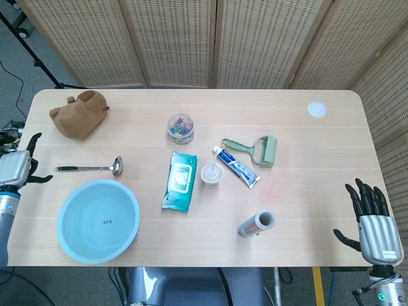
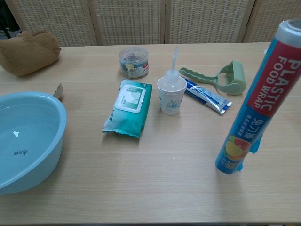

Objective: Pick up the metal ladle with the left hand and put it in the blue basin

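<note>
The metal ladle (image 1: 89,168) lies flat on the table with its dark handle pointing left and its shiny bowl (image 2: 58,90) to the right, just behind the blue basin (image 1: 97,220). The basin (image 2: 26,139) holds nothing. My left hand (image 1: 16,169) hovers at the table's left edge, fingers spread, a short way left of the handle's tip and not touching it. My right hand (image 1: 375,223) is open with fingers apart off the table's front right corner. Neither hand appears in the chest view.
A brown plush toy (image 1: 78,114) sits behind the ladle. Mid-table are a jar of clips (image 1: 182,127), a wet-wipes pack (image 1: 180,180), a paper cup (image 1: 212,174), a toothpaste tube (image 1: 236,167), a green lint roller (image 1: 254,150) and a food-wrap roll (image 1: 256,224).
</note>
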